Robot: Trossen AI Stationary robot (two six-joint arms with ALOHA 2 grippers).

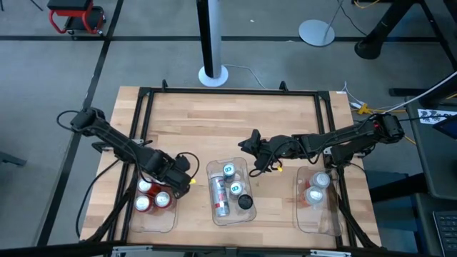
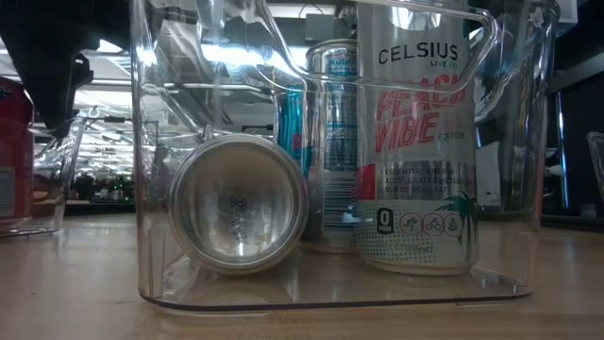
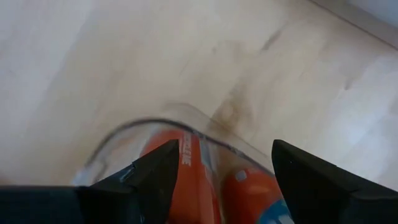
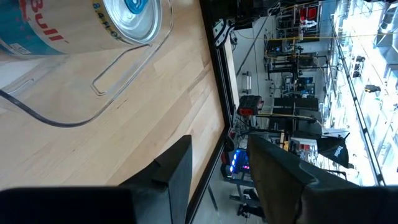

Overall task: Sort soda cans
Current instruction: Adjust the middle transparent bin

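Note:
Three clear bins sit along the near edge of the table. The left bin [image 1: 154,221] holds four upright red cans [image 1: 146,188]. My left gripper [image 1: 187,180] [image 3: 227,165] hovers open just above that bin's far right corner, with red cans [image 3: 186,171] showing below its fingers. The middle bin [image 1: 213,168] holds a teal can [image 1: 228,170] [image 4: 124,15], a silver can on its side [image 2: 238,203], a white Celsius can [image 2: 415,142] and a dark-topped can [image 1: 245,202]. My right gripper [image 1: 247,145] [image 4: 217,168] is open over bare wood beyond the middle bin's far right corner. The right bin [image 1: 319,221] holds two orange-red cans [image 1: 321,180] with silver tops.
A black metal frame [image 1: 235,91] borders the wooden tabletop. Bare wood [image 1: 228,121] fills the far half of the table. Cables [image 1: 428,93] run off the table's right side. The floor beyond holds a pole stand [image 1: 212,71] and a red cart [image 1: 75,16].

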